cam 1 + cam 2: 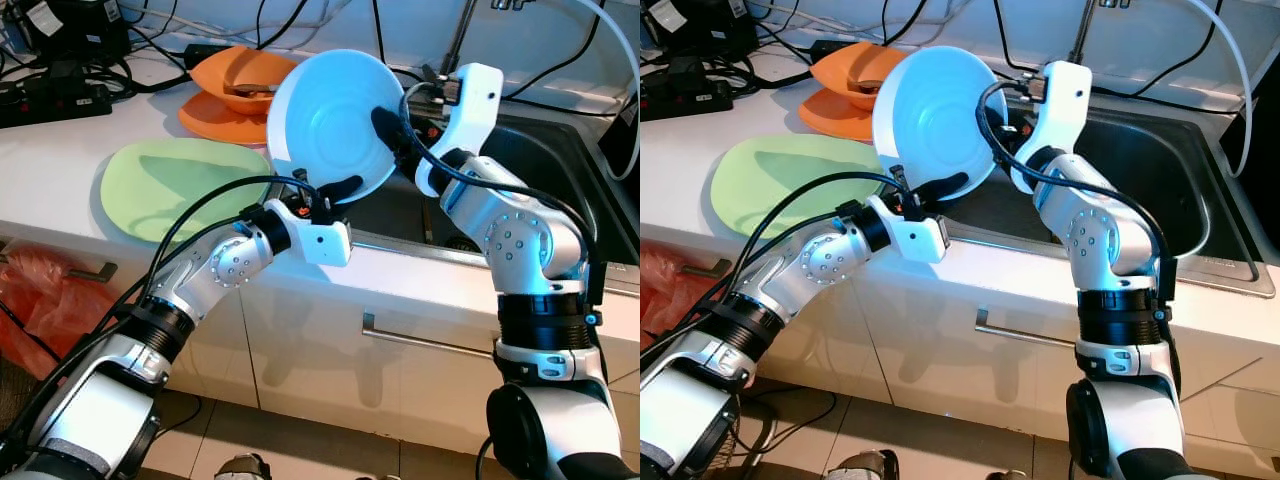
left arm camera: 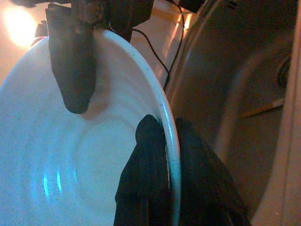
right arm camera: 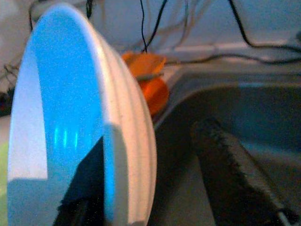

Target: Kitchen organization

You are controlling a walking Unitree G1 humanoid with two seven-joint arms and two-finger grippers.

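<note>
Held up on edge in the upper middle of the frame, over the near rim of the sink (image 1: 560, 160): a pale blue bowl (image 1: 325, 120), hollow side turned toward the camera. Gripped at its lower edge by the left gripper (image 1: 335, 190), fingers (image 2: 150, 155) clamped on the rim, one inside and one outside. Reached at its right edge by the right gripper (image 1: 392, 130), fingers spread apart astride the rim, one finger (image 3: 82, 188) lying against the inside face, the other (image 3: 230, 165) standing off behind the bowl, not touching. Flat on the white counter (image 1: 70, 190) at left centre: a green plate (image 1: 170, 185). Behind it, toward the upper left: an orange plate (image 1: 215, 118) with an orange bowl (image 1: 245, 75) on top. Black cables and a power strip (image 1: 50, 100) in the upper left corner.
</note>
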